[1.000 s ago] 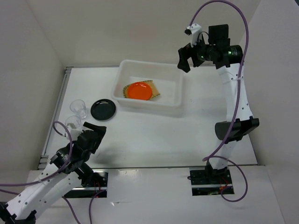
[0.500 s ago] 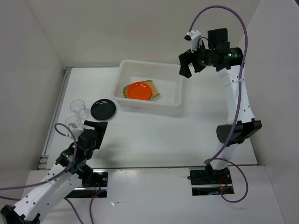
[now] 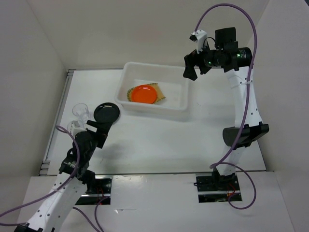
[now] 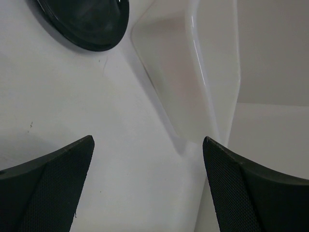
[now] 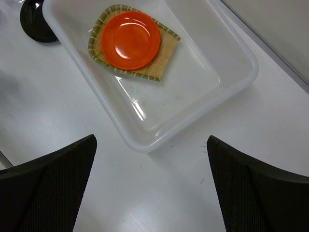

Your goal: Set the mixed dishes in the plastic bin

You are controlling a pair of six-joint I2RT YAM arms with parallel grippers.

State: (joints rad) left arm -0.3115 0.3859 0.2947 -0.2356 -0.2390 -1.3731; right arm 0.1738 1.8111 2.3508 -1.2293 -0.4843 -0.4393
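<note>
The plastic bin (image 3: 159, 113) stands at the middle back of the table. Inside it the orange plate (image 3: 142, 94) lies on the bamboo tray (image 3: 160, 94); the right wrist view shows the plate (image 5: 130, 38) on the tray (image 5: 165, 59) too. The black plate (image 3: 106, 112) lies on the table left of the bin, with two clear cups (image 3: 80, 111) further left. My left gripper (image 3: 100, 126) hangs open just short of the black plate (image 4: 84, 21). My right gripper (image 3: 187, 66) is open and empty, high over the bin's right end.
White walls close in the table on the left, back and right. A metal rail (image 3: 57, 121) runs along the left edge. The bin's corner (image 4: 169, 58) rises just right of the left gripper (image 4: 148, 139). The right gripper (image 5: 152, 138) looks down on the bin's corner (image 5: 145, 144).
The left arm has reached forward, bringing its open gripper up to the near edge of the black plate. The right gripper has shifted slightly above the bin. Both stay open.
</note>
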